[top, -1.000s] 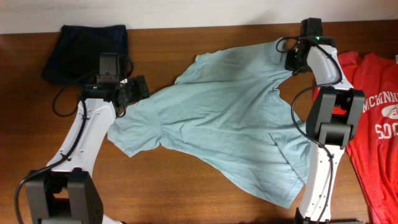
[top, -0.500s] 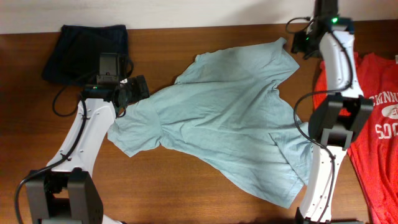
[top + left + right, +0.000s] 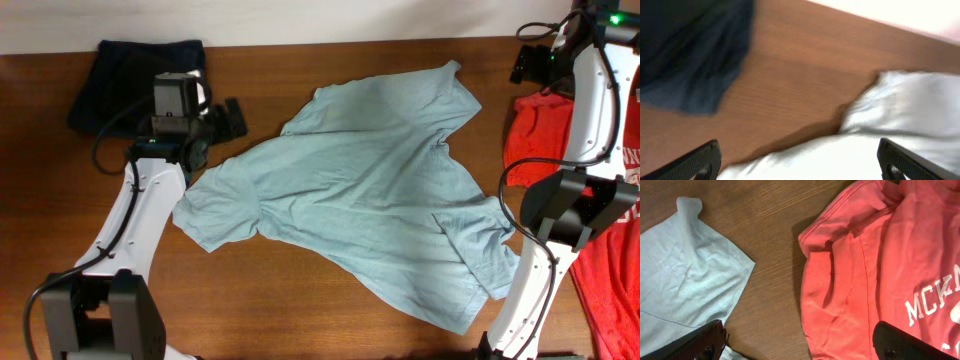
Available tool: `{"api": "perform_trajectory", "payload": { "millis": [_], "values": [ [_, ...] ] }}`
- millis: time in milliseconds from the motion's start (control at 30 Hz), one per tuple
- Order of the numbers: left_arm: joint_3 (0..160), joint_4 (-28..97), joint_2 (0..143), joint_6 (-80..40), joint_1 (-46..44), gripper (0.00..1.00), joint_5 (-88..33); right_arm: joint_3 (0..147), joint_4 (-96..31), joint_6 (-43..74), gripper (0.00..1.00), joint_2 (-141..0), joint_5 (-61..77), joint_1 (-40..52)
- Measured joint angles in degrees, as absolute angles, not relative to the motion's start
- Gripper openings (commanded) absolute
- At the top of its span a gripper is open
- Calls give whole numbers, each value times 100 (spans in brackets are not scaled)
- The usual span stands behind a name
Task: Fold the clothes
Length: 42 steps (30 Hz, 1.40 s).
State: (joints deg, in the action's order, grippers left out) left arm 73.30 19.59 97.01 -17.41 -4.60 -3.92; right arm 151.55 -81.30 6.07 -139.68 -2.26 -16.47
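Left gripper (image 3: 226, 114) hangs released just off the far-left edge of the grey T-shirt (image 3: 370, 190), which sprawls across the middle of the surface (image 3: 300, 320), long axis slanting from far edge toward near right; right gripper (image 3: 530, 62), also released, sits beyond its far-right corner, by the red T-shirt (image 3: 890, 255), so the left arm looks closer

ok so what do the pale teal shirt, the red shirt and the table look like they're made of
The pale teal shirt: soft knit, likely cotton, matte; it lies in limp wrinkles. The red shirt: similar matte knit with white printed lettering, creased. The table: wood or wood-look laminate, smooth, grain streaks.
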Motion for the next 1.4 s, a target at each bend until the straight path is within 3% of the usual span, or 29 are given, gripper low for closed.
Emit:
{"api": "perform_trajectory", "payload": {
  "millis": [133, 300, 567, 833, 867, 933, 967, 1000, 1400],
  "values": [
    [7341, 1728, 9701, -1732, -674, 99, -985, 15155, -8130, 602, 99, -13968, -226, -1643],
    [7721, 2414, 9708, -1382, -1221, 99, -1227, 15155, -8132, 609, 99, -13968, -226, -1643],
    [10149, 4283, 10116, -513, -1984, 99, -943, 15155, -8143, 604, 99, -13968, -226, -1643],
    [10899, 4519, 11303, -165, -2139, 99, -788, 15155, -8143, 607, 99, -13968, -226, -1643],
    [10899, 4508, 11502, -145, -2139, 94, -781, 15155, -8145, 604, 99, -13968, -226, -1643],
    [10886, 4501, 11867, -110, -2139, 32, -751, 15155, -8145, 607, 99, -13968, -224, -1643],
    [10862, 4508, 12038, -102, -2139, 10, -735, 15155, -8145, 607, 99, -13968, -226, -1643],
    [10844, 4504, 12151, -104, -2139, 1, -694, 15155, -8143, 607, 99, -13968, -226, -1643],
    [10836, 4421, 12757, -62, -2130, 0, -97, 15155, -8145, 602, 99, -13968, -226, -1643]
  ]
}}
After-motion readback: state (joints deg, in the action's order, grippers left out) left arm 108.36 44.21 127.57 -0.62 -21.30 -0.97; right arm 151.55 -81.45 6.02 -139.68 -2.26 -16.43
